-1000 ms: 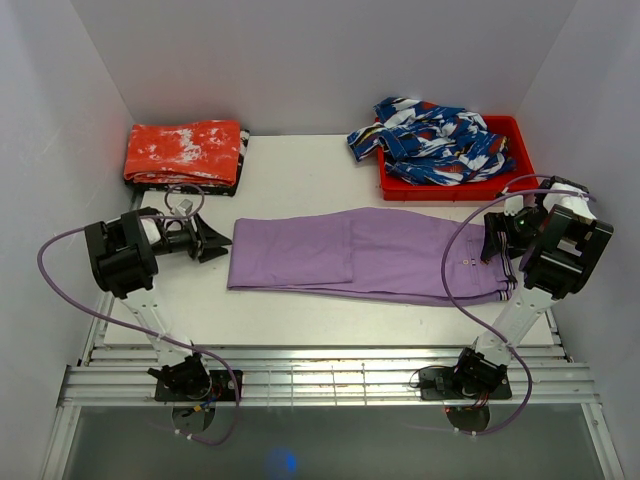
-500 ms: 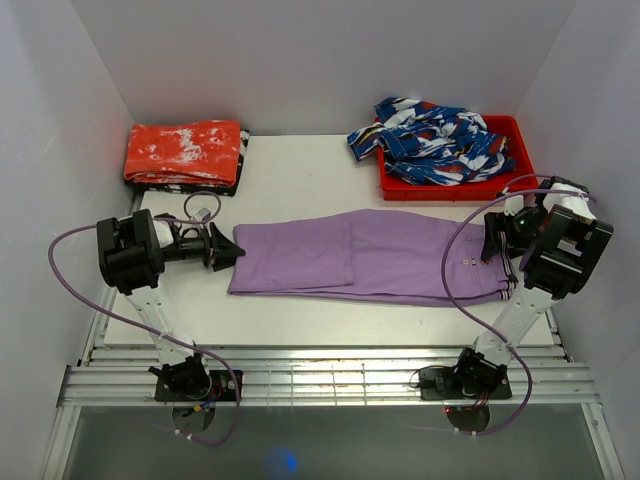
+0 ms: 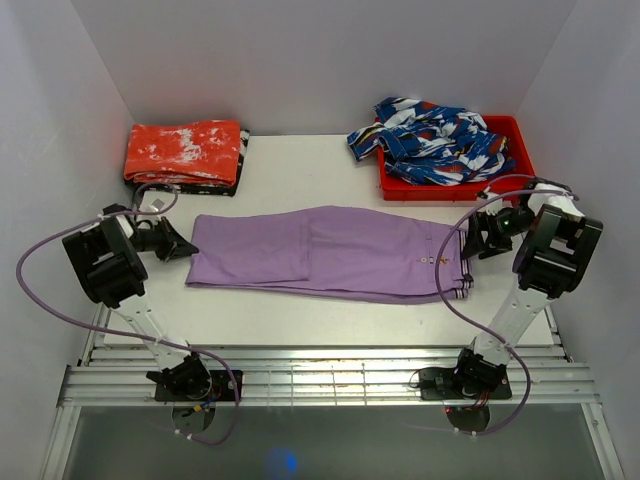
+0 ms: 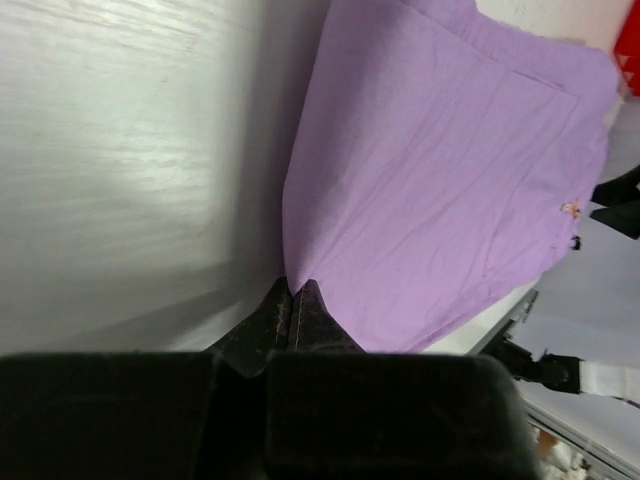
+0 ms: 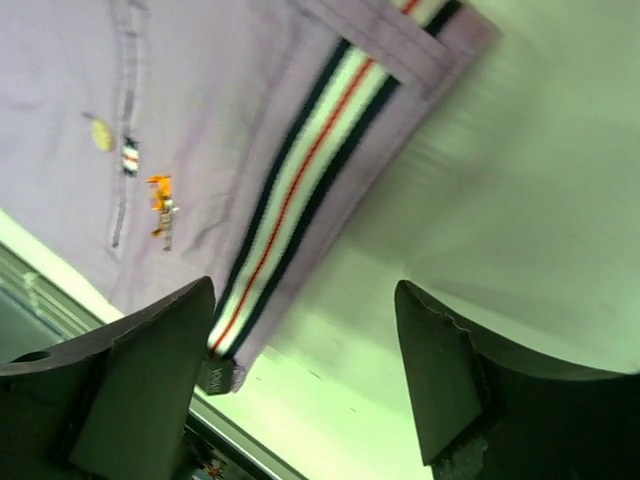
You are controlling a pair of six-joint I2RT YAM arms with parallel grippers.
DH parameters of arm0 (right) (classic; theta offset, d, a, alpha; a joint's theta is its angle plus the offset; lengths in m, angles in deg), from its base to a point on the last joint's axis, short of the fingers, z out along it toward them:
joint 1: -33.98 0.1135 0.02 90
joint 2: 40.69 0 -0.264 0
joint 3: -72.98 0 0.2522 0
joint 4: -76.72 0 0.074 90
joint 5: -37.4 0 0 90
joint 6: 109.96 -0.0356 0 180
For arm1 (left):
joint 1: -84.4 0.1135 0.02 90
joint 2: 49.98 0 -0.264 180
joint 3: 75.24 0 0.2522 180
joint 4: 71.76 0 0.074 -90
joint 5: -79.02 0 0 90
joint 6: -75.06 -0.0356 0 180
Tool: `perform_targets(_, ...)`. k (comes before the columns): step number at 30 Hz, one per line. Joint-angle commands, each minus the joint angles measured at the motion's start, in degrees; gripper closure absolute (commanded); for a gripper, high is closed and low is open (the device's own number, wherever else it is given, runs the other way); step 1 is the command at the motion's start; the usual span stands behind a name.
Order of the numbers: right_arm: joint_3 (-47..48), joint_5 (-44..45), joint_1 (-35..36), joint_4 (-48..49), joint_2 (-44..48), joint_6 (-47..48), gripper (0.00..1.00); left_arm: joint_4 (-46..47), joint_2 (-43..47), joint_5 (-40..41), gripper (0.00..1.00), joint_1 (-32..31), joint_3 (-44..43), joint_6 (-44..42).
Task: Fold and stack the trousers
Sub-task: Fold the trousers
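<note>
The lilac trousers (image 3: 330, 250) lie flat across the table, legs folded over, the leg ends at the left and the striped waistband (image 3: 455, 275) at the right. My left gripper (image 3: 185, 247) is shut on the leg-end edge of the trousers (image 4: 440, 190); in the left wrist view its fingers (image 4: 293, 288) meet partway along that edge. Just right of the waistband, my right gripper (image 3: 472, 240) is open. In the right wrist view the striped waistband (image 5: 300, 170) lies beside its left finger (image 5: 150, 370), and bare table shows between the fingers.
A red tray (image 3: 520, 185) at the back right holds a crumpled blue-white-red patterned garment (image 3: 430, 140). A folded red-orange cloth (image 3: 185, 152) sits at the back left. White walls enclose the table; its metal front rail (image 3: 320, 385) runs below the trousers.
My left gripper closed on the leg end and drew back to the left, dragging the trousers leftward across the table. The right gripper followed the waistband left and narrowed slightly.
</note>
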Motion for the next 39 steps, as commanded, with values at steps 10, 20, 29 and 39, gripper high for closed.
perform_targets(10, 4.39, -12.11, 1.21, -3.78, 4.41, -2.78, 0.01, -13.93, 12.53, 4.39, 1.0, 0.56, -17.74, -8.03)
perform_targets(20, -1.67, -16.84, 0.59, 3.6, 3.45, -10.87, 0.1, -19.23, 17.19, 0.95, 1.0, -11.47, -20.58, 3.73)
perform_targets(29, -13.8, -27.47, 1.73, 10.98, 3.36, -14.03, 0.1, -10.0, 16.06, 4.37, 1.0, -27.03, -19.43, 22.28)
perform_targets(39, -24.0, -25.73, 6.21, 28.3, 3.63, -26.16, 0.37, -4.11, 11.75, 7.37, 1.0, -40.64, -20.22, 30.81)
